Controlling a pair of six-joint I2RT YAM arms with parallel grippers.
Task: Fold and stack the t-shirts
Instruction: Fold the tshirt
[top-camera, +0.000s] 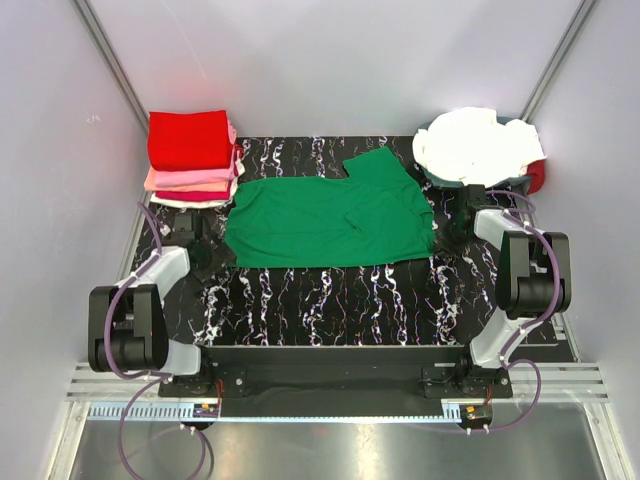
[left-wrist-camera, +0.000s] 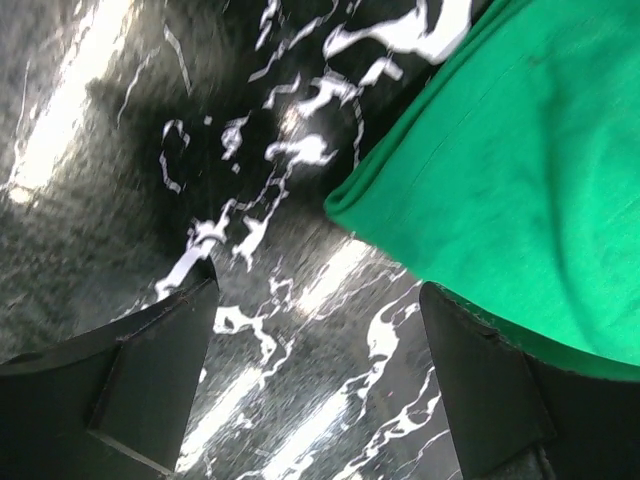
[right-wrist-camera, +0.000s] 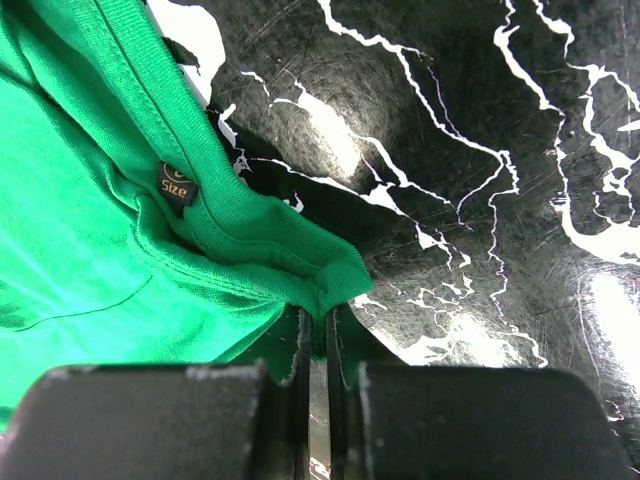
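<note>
Bright green short-sleeved cloth t-shirt (top-camera: 330, 220) spread flat across the far half of the black white-veined mat (top-camera: 330, 300), between the two arms, one sleeve pointing toward the far edge. Left gripper (top-camera: 197, 245) at the shirt's left edge, fingers wide apart with only mat between them; in the left wrist view, a folded green corner just beside the right-hand finger (left-wrist-camera: 480, 390), contact not discernible. Right gripper (top-camera: 447, 232) at the shirt's right edge, jaws pressed together on a bunched fold of the ribbed green band, close to a small dark size label (right-wrist-camera: 177, 185). Folded stack of t-shirts (top-camera: 192, 160) at the far left corner of the mat, red on top, pink beneath, a pale layer at the bottom. Loose heap of white cloth (top-camera: 475, 145) in a dark basket (top-camera: 480, 183) at the far right, with a red patch (top-camera: 537, 176) showing beside its right rim.
</note>
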